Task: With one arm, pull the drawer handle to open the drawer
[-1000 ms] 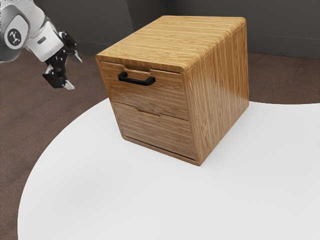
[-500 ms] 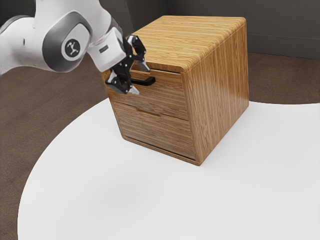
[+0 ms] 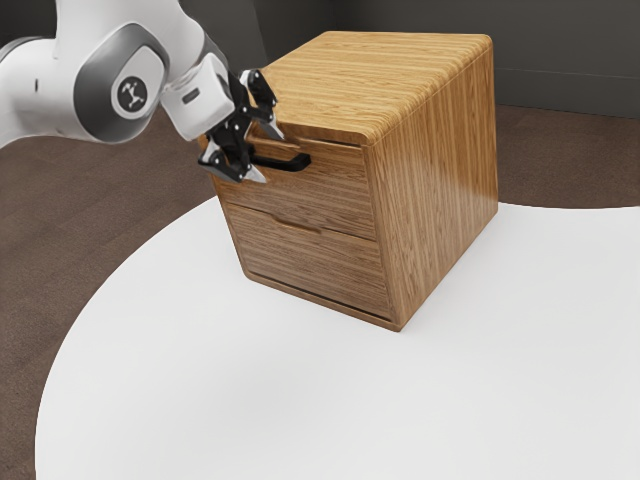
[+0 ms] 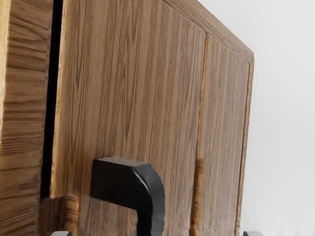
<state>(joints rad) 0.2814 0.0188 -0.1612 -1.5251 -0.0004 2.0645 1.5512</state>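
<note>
Straddling one end of the black handle (image 3: 288, 161), the gripper (image 3: 262, 155) has its fingers spread wide - one above the bar, one below, neither touching it. The handle sits on the top drawer (image 3: 320, 190) of the wooden cabinet (image 3: 430, 170) - drawer front level with the frame - on a white table (image 3: 300, 400).

You're in a bare simulated indoor room: brown plank floor (image 3: 70, 230) at the frame's left, dark grey wall (image 3: 570, 45) along the top, a white table (image 3: 300, 400) carrying a two-drawer wooden cabinet (image 3: 430, 170) at centre.
</note>
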